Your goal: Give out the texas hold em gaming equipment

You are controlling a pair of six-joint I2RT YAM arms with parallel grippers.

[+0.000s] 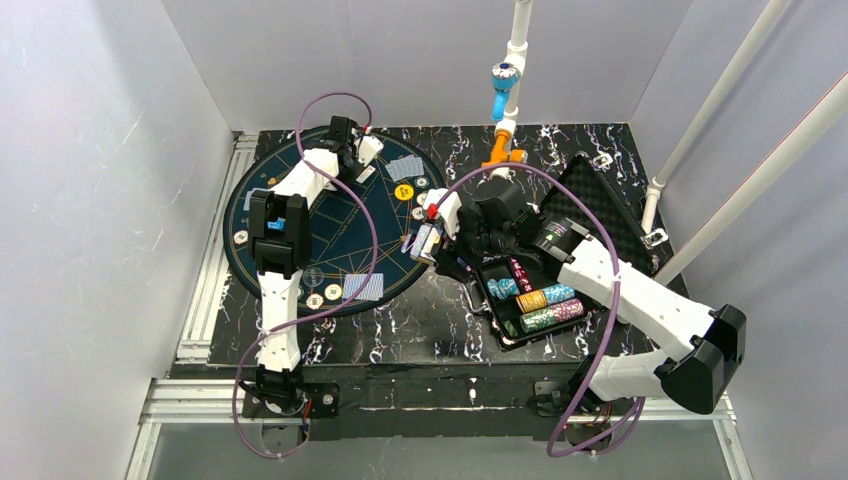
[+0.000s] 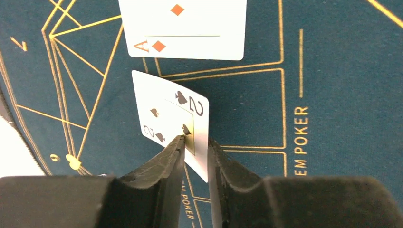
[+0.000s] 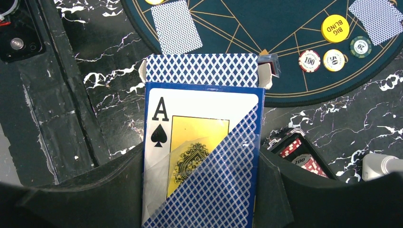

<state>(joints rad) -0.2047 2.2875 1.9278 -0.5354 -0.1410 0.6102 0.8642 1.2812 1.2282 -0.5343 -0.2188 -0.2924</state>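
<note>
My left gripper [image 1: 358, 152] is over the far side of the round blue poker mat [image 1: 330, 225]. In the left wrist view it [image 2: 196, 141] is shut on a two of spades card [image 2: 166, 111], tilted above the mat. An ace of diamonds [image 2: 183, 28] lies face up just beyond. My right gripper [image 1: 425, 240] is at the mat's right edge, shut [image 3: 202, 159] on a blue card box [image 3: 199, 109] with an ace of spades front. Face-down cards [image 3: 176, 26] [image 3: 379, 14], a yellow big blind disc [image 3: 335, 28] and chips [image 3: 309, 61] lie on the mat.
The open black case [image 1: 600, 205] sits right of the mat with rows of chips [image 1: 545, 298] in it, also seen in the right wrist view [image 3: 299, 152]. A white pipe with blue and orange fittings [image 1: 505, 95] stands at the back. Walls close in on both sides.
</note>
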